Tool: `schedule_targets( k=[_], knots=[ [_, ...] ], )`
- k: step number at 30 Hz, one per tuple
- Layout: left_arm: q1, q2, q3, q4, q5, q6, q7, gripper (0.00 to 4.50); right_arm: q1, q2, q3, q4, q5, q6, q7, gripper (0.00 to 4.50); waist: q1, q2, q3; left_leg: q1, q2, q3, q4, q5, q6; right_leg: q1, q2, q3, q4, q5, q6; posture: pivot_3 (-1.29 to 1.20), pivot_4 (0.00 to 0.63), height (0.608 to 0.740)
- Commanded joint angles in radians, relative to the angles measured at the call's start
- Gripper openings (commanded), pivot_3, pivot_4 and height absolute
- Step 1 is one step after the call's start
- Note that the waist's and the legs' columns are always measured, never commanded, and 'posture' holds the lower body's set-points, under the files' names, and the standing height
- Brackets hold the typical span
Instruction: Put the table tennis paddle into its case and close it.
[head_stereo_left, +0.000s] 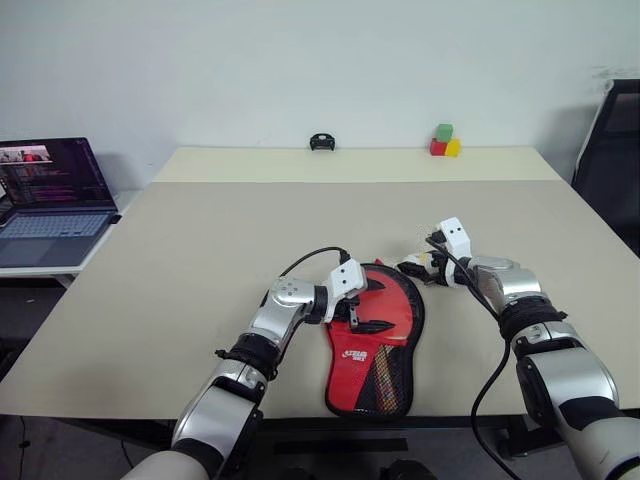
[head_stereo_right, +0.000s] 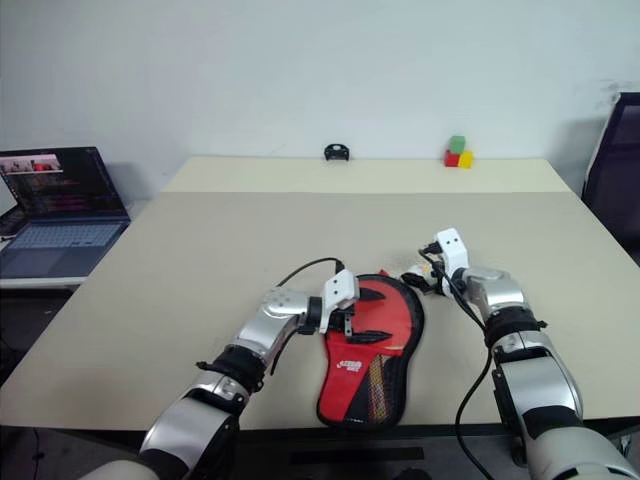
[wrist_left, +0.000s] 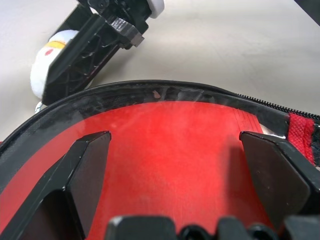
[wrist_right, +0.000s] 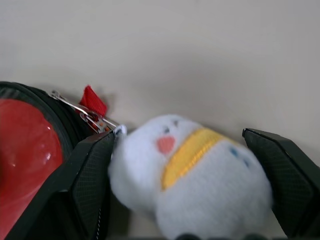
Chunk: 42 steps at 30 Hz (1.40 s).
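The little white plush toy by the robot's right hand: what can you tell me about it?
The plush toy is small, rounded, white and fuzzy, with a yellow band across it, a pink spot and small blue marks. It lies on the beige table right beside the top edge of the red and black case, near the case's silver zipper pull and a small red tab. The right gripper has its jaws open, one on each side of the toy, not closed on it.

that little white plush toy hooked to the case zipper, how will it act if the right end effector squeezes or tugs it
The white plush toy looks soft and rounded, so it would probably squash between the open right end effector fingers rather than resist. It seems light. It appears clipped to the zipper pull on the case, so tugging likely drags the zipper.
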Motion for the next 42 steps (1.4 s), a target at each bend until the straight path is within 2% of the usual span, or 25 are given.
schedule_targets(
  k=[1,8,11,16,21,32,42],
  knots=[
    [0.043,0.010,-0.044,0.054,0.036,0.030,-0.007,4.50,-0.021,-0.011,-0.031,-0.018,-0.005,-0.024,0.014,3.88,0.000,0.000,0.000,0.000,0.000,0.000,0.000,0.000,0.000,0.000,0.000,0.000,0.000,0.000,0.000,0.00,0.150,0.740],
    [0.034,0.006,-0.065,0.110,0.063,0.021,0.012,4.50,0.006,-0.011,-0.041,-0.057,-0.008,-0.009,0.024,1.47,0.001,0.001,-0.001,0.000,0.000,0.000,0.000,0.000,0.000,0.000,0.000,0.000,0.000,0.000,0.000,0.00,0.150,0.740],
    [0.032,0.004,-0.076,0.159,0.074,0.020,0.020,4.50,0.021,-0.013,-0.042,-0.079,-0.012,-0.003,0.027,0.85,0.002,0.001,-0.001,0.001,0.000,0.000,0.000,0.000,0.000,0.002,0.000,0.000,0.000,0.000,0.000,0.00,0.150,0.740],
    [0.029,-0.005,-0.079,0.231,0.075,0.049,0.013,4.50,0.064,-0.039,-0.042,-0.157,-0.011,0.030,0.043,0.68,0.002,0.003,-0.004,0.005,-0.001,0.000,0.001,0.000,0.000,0.005,0.000,-0.001,0.002,0.000,0.000,0.00,0.150,0.740],
    [0.034,-0.008,-0.080,0.276,0.076,0.063,0.003,4.50,0.155,-0.107,-0.055,-0.318,-0.003,0.103,0.071,0.68,0.002,0.004,-0.006,0.017,-0.001,-0.001,-0.001,0.000,0.000,0.018,0.000,-0.001,-0.002,-0.001,0.001,0.00,0.150,0.740],
    [0.024,-0.032,-0.082,0.304,0.077,0.072,-0.014,4.50,0.512,-0.337,-0.086,-0.909,0.112,0.399,0.168,0.68,0.007,0.011,-0.016,0.016,-0.001,-0.001,-0.003,-0.003,0.004,0.022,0.001,-0.003,-0.012,-0.004,0.006,0.00,0.150,0.740],
    [0.011,-0.046,-0.085,0.330,0.085,0.061,-0.015,4.50,0.866,-0.552,-0.165,-1.466,0.368,0.657,0.281,0.68,0.013,0.012,-0.020,0.017,-0.001,-0.003,-0.005,-0.009,0.005,0.027,0.001,-0.005,-0.019,-0.007,0.011,0.00,0.150,0.740]
  ],
)
